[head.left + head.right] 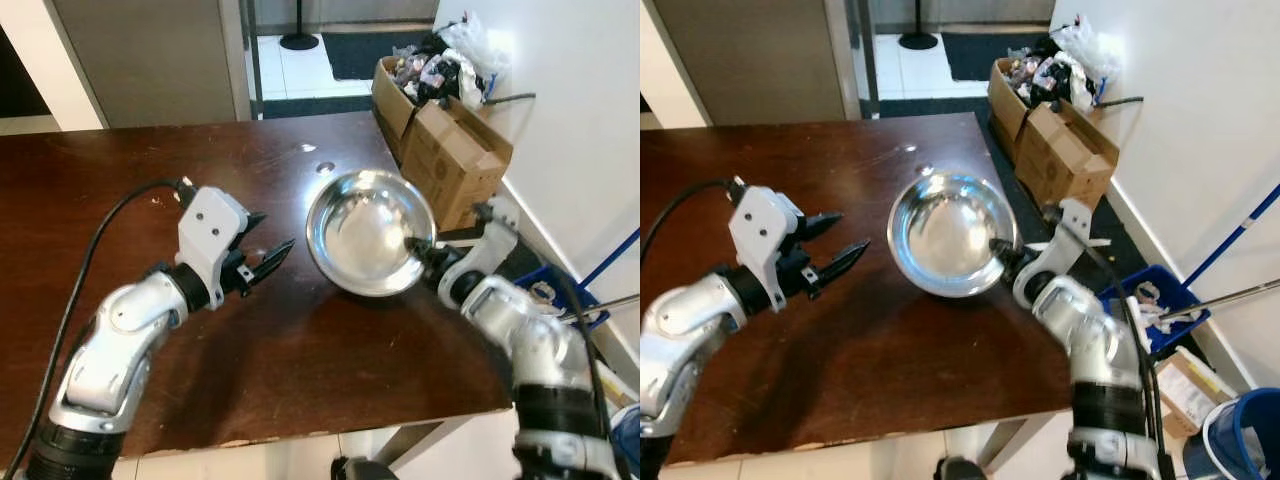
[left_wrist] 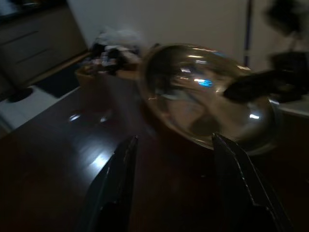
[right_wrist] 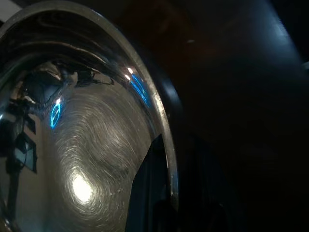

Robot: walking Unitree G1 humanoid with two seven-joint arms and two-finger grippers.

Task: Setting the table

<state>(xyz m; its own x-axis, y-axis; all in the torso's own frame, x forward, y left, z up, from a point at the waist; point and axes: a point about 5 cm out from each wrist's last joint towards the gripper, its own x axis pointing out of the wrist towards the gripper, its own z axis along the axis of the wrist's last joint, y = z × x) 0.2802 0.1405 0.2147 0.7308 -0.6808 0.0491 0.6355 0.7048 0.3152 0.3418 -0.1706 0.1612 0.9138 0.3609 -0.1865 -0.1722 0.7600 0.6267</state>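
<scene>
**Bowl pinched at rim, tilted over counter**

Steel bowl (image 1: 370, 232) is gripped at its near-right rim by the right claw (image 1: 420, 248), fingers closed on the edge. Bowl is tipped, its opening facing up and toward the left claw (image 1: 266, 243), above the counter (image 1: 120, 170) right side. Left claw is spread wide, holding nothing, just beside the bowl.

Dark brown wooden table (image 1: 250, 370), glossy top, pale chipped front edge. White plaster wall (image 1: 1200, 110) on the right side. Against it, two brown cardboard boxes (image 1: 440, 140), only the back one crammed with crumpled bags and clutter. Floor beyond the table: white tiles (image 1: 300, 70) with a dark mat (image 1: 360, 50) and a round black stand base (image 1: 298, 40). Grey panel door (image 1: 140, 60) behind the table. Blue plastic crate (image 1: 1150, 310) and blue bucket (image 1: 1245, 435) on the floor near the wall. Light is even, indoor.
</scene>
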